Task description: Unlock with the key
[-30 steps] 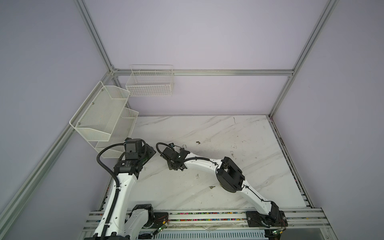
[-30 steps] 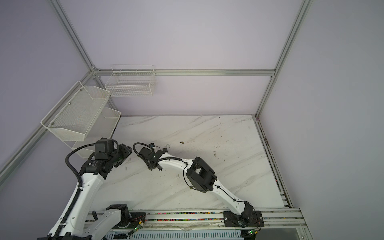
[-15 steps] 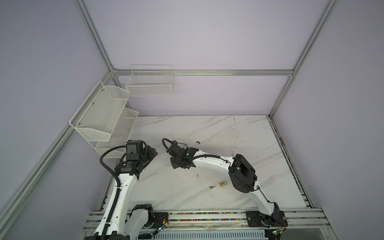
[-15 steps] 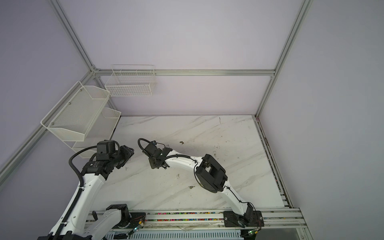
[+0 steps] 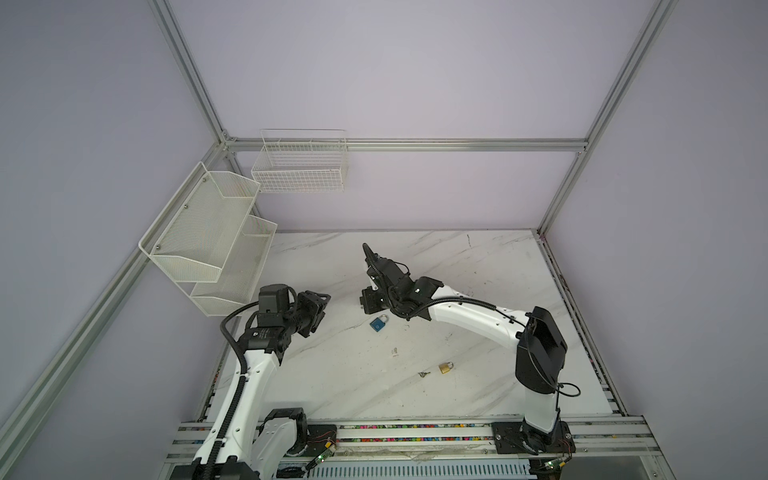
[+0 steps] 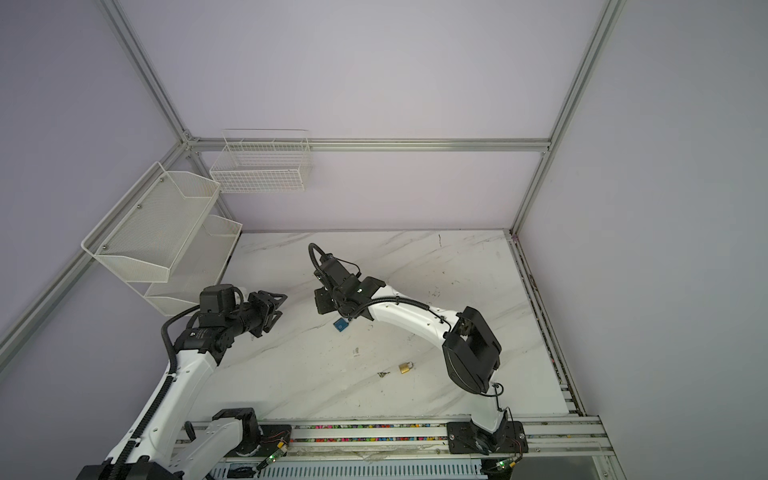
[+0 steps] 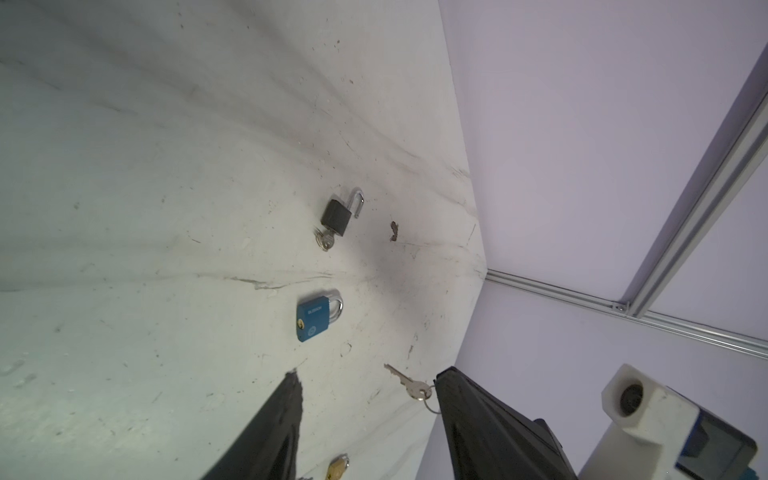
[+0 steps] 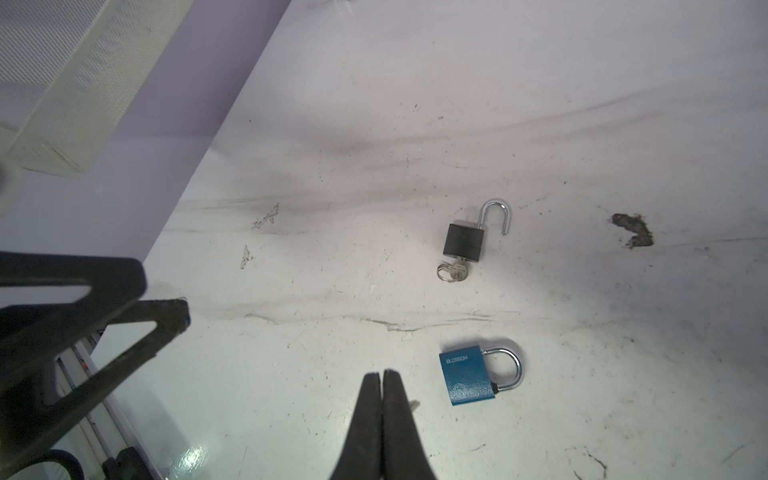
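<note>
Your key [image 7: 409, 384] was held up off the desk [image 7: 166, 208], near the blue lock [image 7: 314, 318]. Its ring end was hidden behind a finger of your left claw [image 7: 368, 376], which stood released and empty. Your right claw [image 8: 381, 374] was clenched beside the lock, with the key pinched between its fingers. The key looked thin, stiff, light and slick, so it would probably be hard to lift off that smooth marbled top. You would likely have done best holding it by the round head, blade free. The lock, a painted body with its steel shackle shut, looked dense and rigid. Its flat sides seemed the place to grip, keyhole exposed.
</note>
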Available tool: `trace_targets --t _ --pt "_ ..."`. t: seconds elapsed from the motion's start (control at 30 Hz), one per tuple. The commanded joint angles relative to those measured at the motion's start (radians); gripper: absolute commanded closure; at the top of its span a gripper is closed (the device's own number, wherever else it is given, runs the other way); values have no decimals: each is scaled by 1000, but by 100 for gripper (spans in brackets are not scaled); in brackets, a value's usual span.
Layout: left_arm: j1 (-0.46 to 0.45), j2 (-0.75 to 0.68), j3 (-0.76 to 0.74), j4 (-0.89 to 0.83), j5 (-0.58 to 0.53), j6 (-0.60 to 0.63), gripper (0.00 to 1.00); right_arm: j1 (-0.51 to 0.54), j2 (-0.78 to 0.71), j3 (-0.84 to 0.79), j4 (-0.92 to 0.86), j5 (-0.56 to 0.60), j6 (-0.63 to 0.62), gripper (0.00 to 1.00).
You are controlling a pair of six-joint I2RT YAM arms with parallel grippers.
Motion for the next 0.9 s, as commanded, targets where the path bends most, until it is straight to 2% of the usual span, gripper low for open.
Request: trace_targets --t 0.0,0.1,0.37,0.47,0.6,0.77,0.87 --pt "-62 -1 -89 249 85 -260 46 -17 -68 -42 72 -18 2 100" --pt "-130 32 -127 392 60 -414 46 -20 -110 -85 136 17 -10 100" --pt "-294 166 -93 601 -65 -641 46 -22 -164 -136 308 -20 3 100" --pt "-323 202 -92 670 -90 -710 48 -21 -187 -169 363 -14 -5 100" --pt "-363 205 -100 705 -181 -788 51 -21 -214 -219 431 -14 2 100" --pt "-410 237 -137 857 -235 -928 53 -21 -231 -247 477 -5 22 100" --pt "-426 253 -139 901 -248 -963 55 -21 -241 -266 511 -3 33 100"
